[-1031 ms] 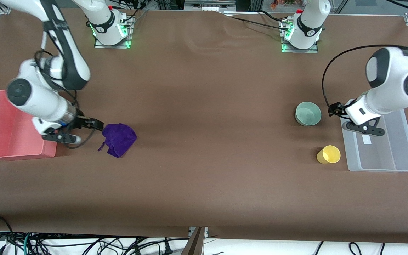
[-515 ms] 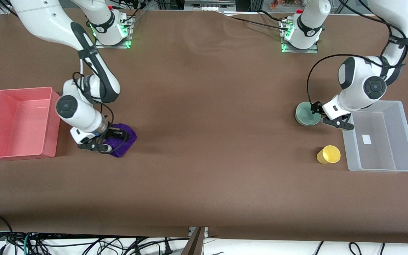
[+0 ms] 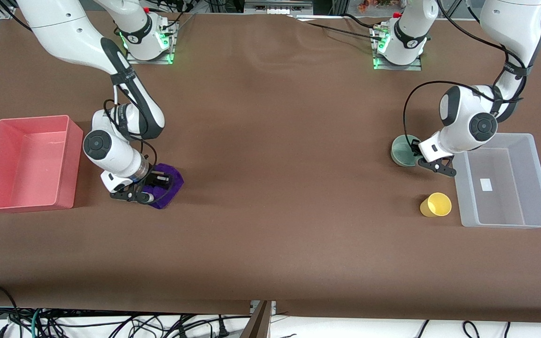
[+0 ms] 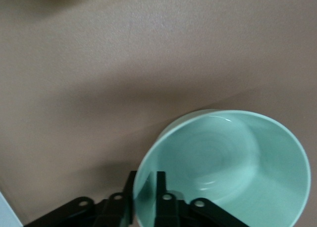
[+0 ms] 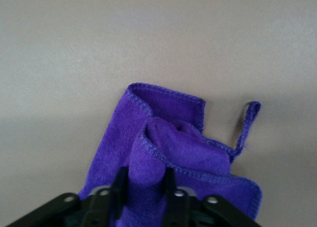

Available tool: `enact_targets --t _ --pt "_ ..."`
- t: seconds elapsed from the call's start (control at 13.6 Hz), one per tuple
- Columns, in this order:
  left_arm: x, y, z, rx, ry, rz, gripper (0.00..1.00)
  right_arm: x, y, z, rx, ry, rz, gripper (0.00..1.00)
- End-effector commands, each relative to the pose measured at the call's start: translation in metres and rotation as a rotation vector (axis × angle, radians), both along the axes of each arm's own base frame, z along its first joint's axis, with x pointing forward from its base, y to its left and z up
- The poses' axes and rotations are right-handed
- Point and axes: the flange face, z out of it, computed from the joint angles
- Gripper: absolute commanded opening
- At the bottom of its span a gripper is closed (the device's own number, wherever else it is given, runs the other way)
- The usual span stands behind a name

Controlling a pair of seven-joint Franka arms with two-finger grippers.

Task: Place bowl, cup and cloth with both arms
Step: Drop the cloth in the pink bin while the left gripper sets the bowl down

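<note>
Nearest the front camera, the cup (image 3: 436, 204) stands upright and alone on the table (image 3: 270, 188), just beside the clear bin (image 3: 507, 179) at the left arm's end, mouth up, touched by nothing.

A little farther back at the right arm's end lies the cloth (image 3: 165, 185), beside the pink bin (image 3: 28, 162). The right end effector (image 3: 150, 187) is down on it, and its wrist and body cover a good part of the fabric from the front. The right wrist view settles the grip: the two black fingers (image 5: 120, 185) are still closing on a raised fold of the cloth (image 5: 171, 157), with the thin loose tail (image 5: 247, 125) trailing out flat on the table. The fingertips themselves are visible in the frame.

Farther again, at the left arm's end, the bowl (image 3: 403, 150) sits on the table beside the clear bin, part of it hidden under the left end effector (image 3: 418, 152). In the left wrist view the fingers (image 4: 160, 187) straddle the rim of the bowl (image 4: 223, 167), one inside and one outside, still closing on the wall, with a gap left and the tips in frame. The bowl's base seems to rest on the table; that is hard to confirm.
</note>
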Motion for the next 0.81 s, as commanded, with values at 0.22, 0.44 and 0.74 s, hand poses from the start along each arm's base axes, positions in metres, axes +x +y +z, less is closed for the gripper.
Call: enact_targets --t 0.22,0.44,0.74 --pt "0.015 0.0 0.079 0.015 0.002 -0.025 0.0 0.03 -0.045 0.122 -0.044 0.086 0.103 0.0" --pt "0.043 0.022 0.137 0.013 0.048 -0.048 0.0 0.039 -0.126 0.192 -0.071 0.197 0.238 0.0" --pt "0.063 0.124 0.176 -0.017 -0.001 -0.202 0.0 0.01 -0.27 0.225 -0.066 0.297 0.361 0.0"
